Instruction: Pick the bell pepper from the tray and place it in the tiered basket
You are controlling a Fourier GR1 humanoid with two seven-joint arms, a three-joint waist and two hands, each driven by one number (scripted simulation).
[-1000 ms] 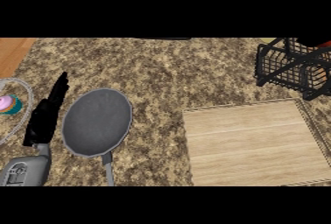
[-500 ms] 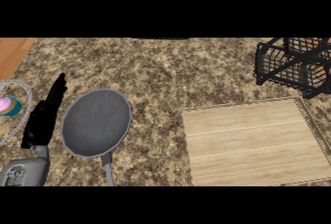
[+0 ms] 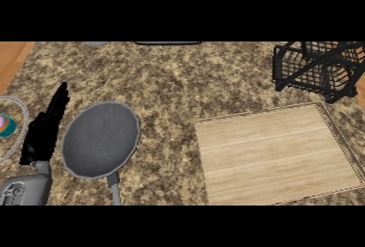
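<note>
The wooden tray [image 3: 278, 154] lies at the right of the counter with nothing on it. A black wire tiered basket [image 3: 317, 67] stands at the back right, partly cut off by the view's edge. No bell pepper shows on the tray or in the visible part of the basket. My left hand [image 3: 44, 132] rests at the left with straight fingers pointing up, just left of a grey pan, holding nothing. My right hand is out of view.
A grey frying pan [image 3: 100, 140] lies left of centre, its handle [image 3: 114, 190] toward the near edge. A plate rim [image 3: 21, 120] with a small pink and teal item [image 3: 6, 125] sits at the far left. Speckled stone counter [image 3: 185, 82] spans the middle.
A reddish-orange shape that showed at the basket's top earlier is gone from sight now. The left hand, the pan and the tray have stayed where they were.
</note>
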